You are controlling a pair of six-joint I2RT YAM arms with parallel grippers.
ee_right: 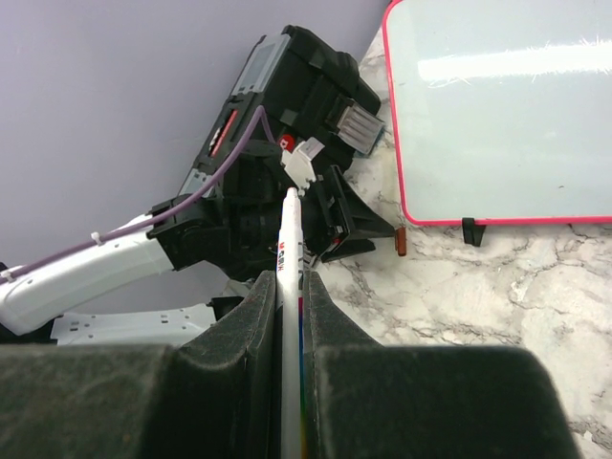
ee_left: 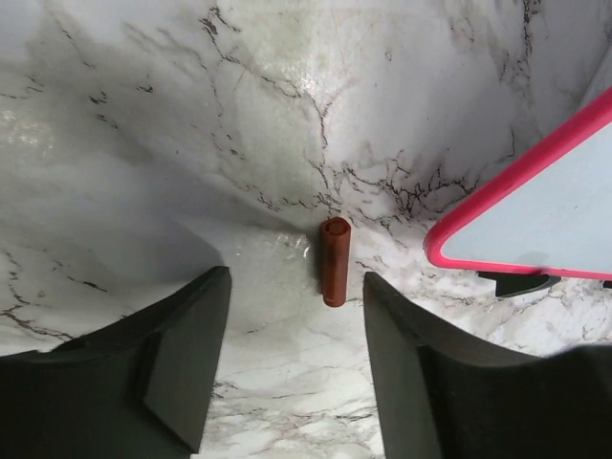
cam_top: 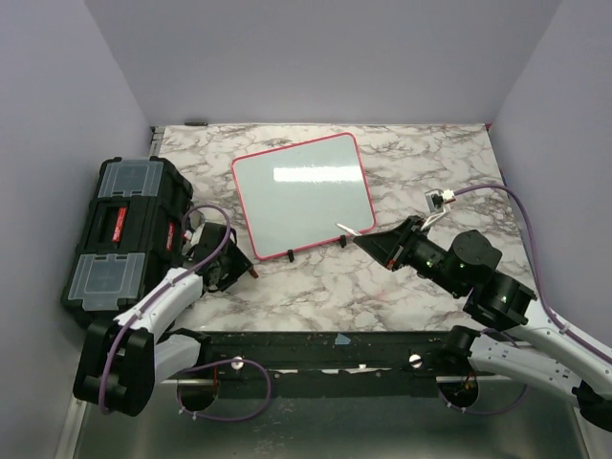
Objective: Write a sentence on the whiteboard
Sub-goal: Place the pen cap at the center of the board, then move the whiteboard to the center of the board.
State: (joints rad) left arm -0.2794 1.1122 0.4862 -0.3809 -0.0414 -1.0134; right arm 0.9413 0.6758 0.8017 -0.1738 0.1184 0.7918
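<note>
The whiteboard (cam_top: 301, 191) lies flat on the marble table, its surface blank inside a red-pink frame; one corner (ee_left: 564, 210) shows in the left wrist view and most of it (ee_right: 507, 105) in the right wrist view. My right gripper (cam_top: 371, 241) (ee_right: 290, 287) is shut on a white marker (ee_right: 290, 239), with the tip held high above the table. My left gripper (cam_top: 229, 268) (ee_left: 296, 282) is open and low over the table. A small red-brown marker cap (ee_left: 335, 260) (ee_right: 402, 241) lies loose just ahead of its fingers, near the board's near left corner.
A black toolbox (cam_top: 120, 229) (ee_right: 306, 86) with clear lid compartments sits at the left, close behind the left arm. Two small black clips (cam_top: 290, 254) (ee_right: 469, 229) stick out from the board's near edge. Purple walls enclose the table.
</note>
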